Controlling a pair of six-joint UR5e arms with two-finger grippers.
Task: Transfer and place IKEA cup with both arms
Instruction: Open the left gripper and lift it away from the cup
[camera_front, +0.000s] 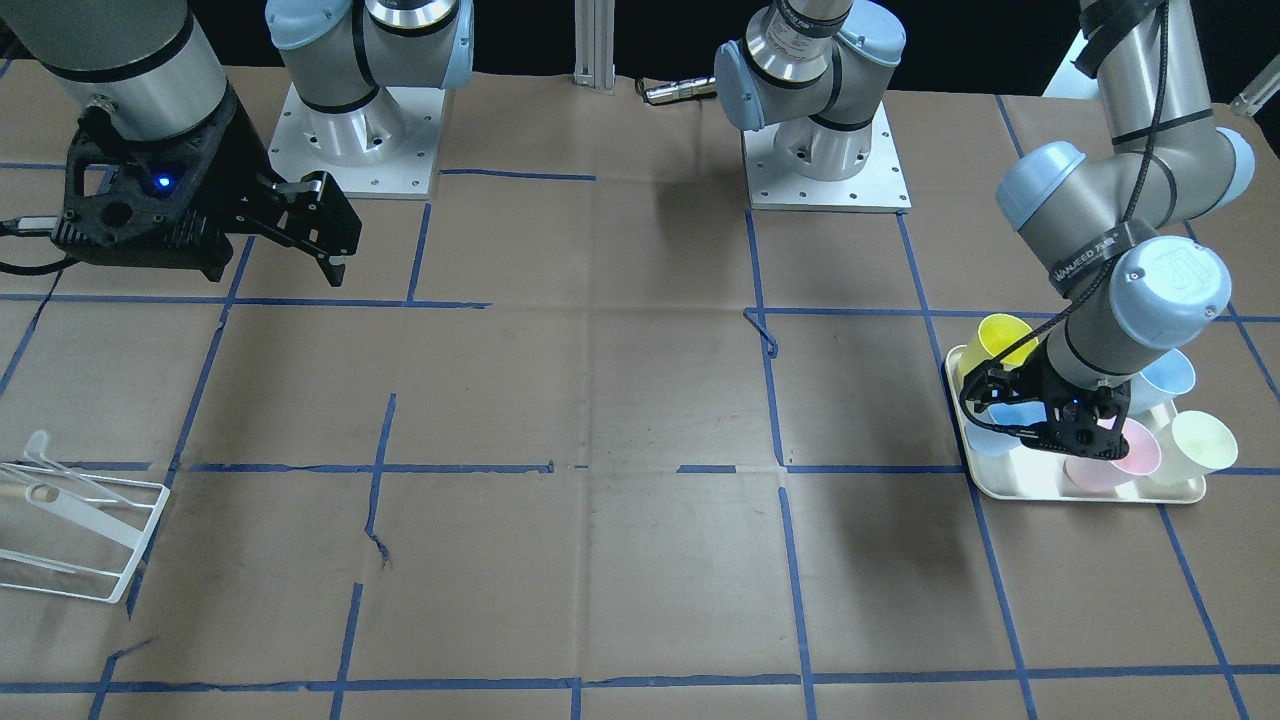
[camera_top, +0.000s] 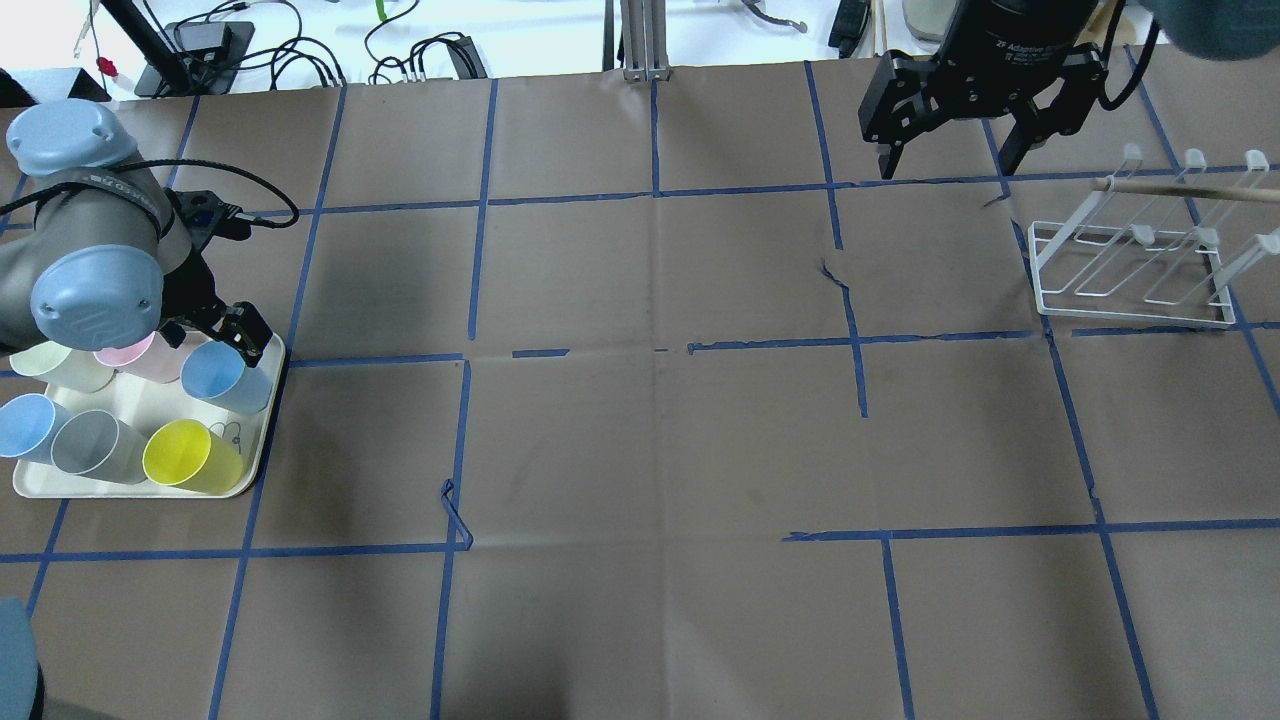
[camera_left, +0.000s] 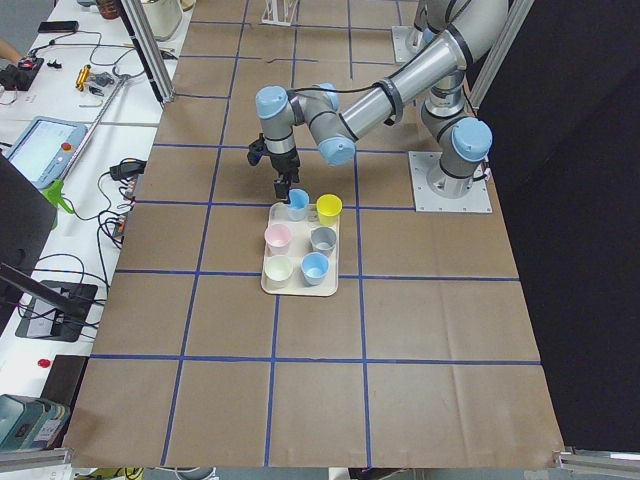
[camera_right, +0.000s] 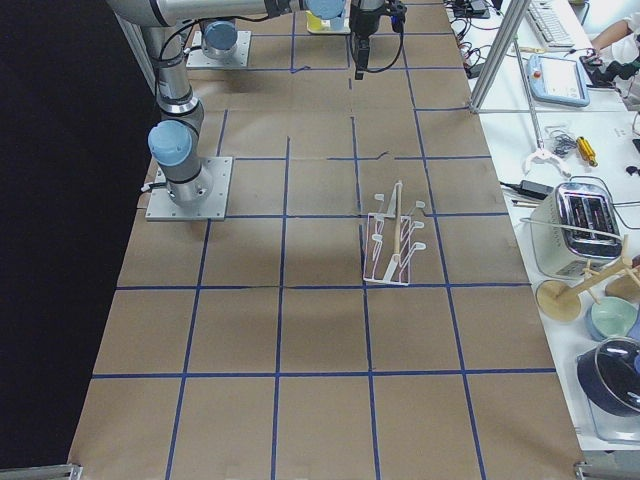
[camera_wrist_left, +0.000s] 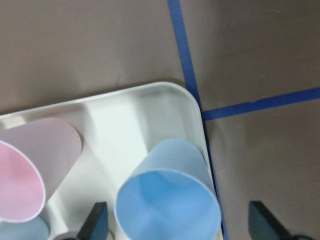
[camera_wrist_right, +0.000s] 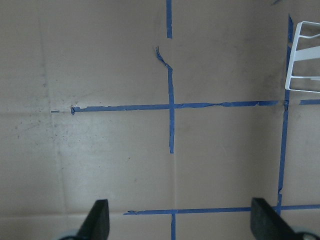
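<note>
The pale-blue IKEA cup (camera_wrist_left: 167, 195) stands upright at the outer corner of the cream tray (camera_wrist_left: 125, 115), next to a pink cup (camera_wrist_left: 30, 170). My left gripper (camera_wrist_left: 180, 222) is open and hangs just above it, one fingertip on each side, not touching. The overhead view shows the same cup (camera_top: 225, 375) under the left gripper (camera_top: 228, 335). A second blue cup (camera_top: 25, 425) stands at the tray's other end. My right gripper (camera_top: 948, 165) is open and empty, high over the table by the white rack (camera_top: 1130, 270).
The tray (camera_top: 120, 492) also holds a yellow cup (camera_top: 185, 455), a grey cup (camera_top: 95, 445) and a pale-green cup (camera_top: 50, 362). The rack has upright prongs and a wooden rod across it. Blue tape lines cross the brown table.
</note>
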